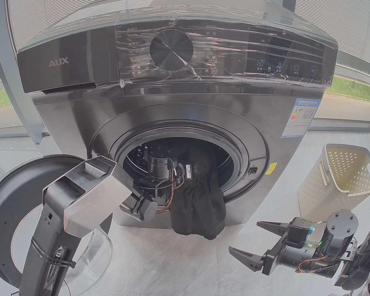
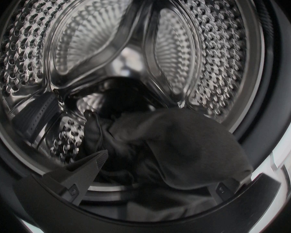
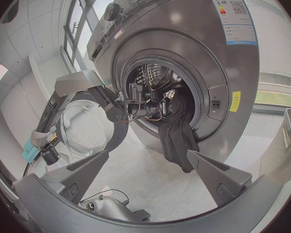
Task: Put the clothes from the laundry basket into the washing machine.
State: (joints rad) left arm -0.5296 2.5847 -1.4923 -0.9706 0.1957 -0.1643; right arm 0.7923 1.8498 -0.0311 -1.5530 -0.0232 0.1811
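A black garment (image 1: 197, 202) hangs out of the washing machine's round opening (image 1: 250, 144), over the rim and down toward the floor. Its upper part lies inside the steel drum (image 2: 97, 49), seen as dark cloth (image 2: 190, 146). My left gripper (image 2: 147, 156) is inside the opening, open, with the cloth draped over one finger while the other finger (image 2: 87, 169) is bare. My right gripper (image 1: 246, 237) hangs open and holds nothing, low on the right, in front of the cream laundry basket (image 1: 341, 177). From the right wrist, the garment (image 3: 176, 136) shows beyond that gripper (image 3: 147, 152).
The machine's round door (image 1: 12, 210) stands swung open at the left, beside my left arm. The basket stands on the pale tiled floor (image 1: 172, 264) right of the machine. Windows run behind and beside the machine.
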